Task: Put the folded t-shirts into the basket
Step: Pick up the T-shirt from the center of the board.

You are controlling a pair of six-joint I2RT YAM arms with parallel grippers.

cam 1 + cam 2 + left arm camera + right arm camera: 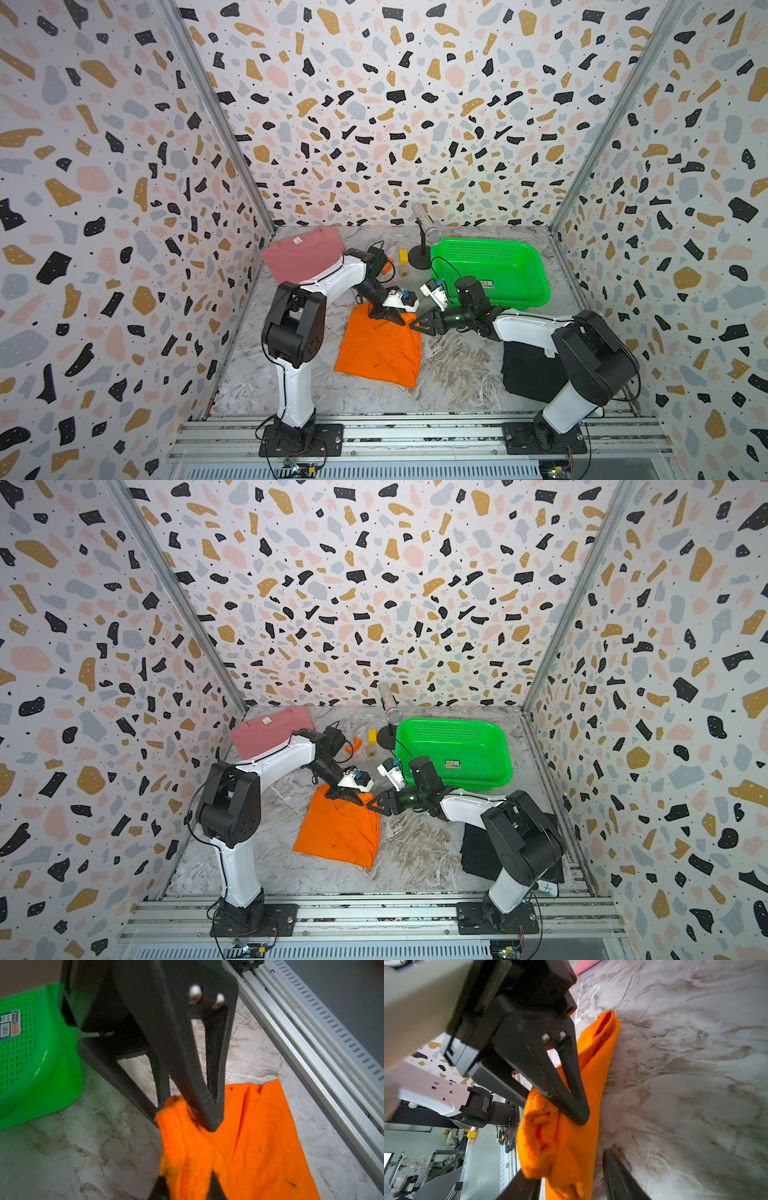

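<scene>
The orange t-shirt [378, 353] [338, 833] lies mid-table, its far edge bunched and lifted. My left gripper [390, 316] [187, 1186] is shut on that bunched edge [182, 1147]. My right gripper [417, 326] [571, 1184] stands open around the same edge from the other side, cloth [566, 1147] between its fingers with a gap to one finger. The pink t-shirt [301, 253] [270, 733] lies flat at the far left. The black t-shirt [528, 374] [478, 854] lies near right, partly hidden under the right arm. The green basket [490, 262] [453, 742] [31, 1064] sits far right, with nothing in it.
A glittery microphone on a black stand [428, 232] rises just left of the basket. A yellow block [403, 255], a small wooden block [403, 271] and a small orange piece [388, 264] lie beside it. Aluminium rails [415, 432] edge the table front; patterned walls close three sides.
</scene>
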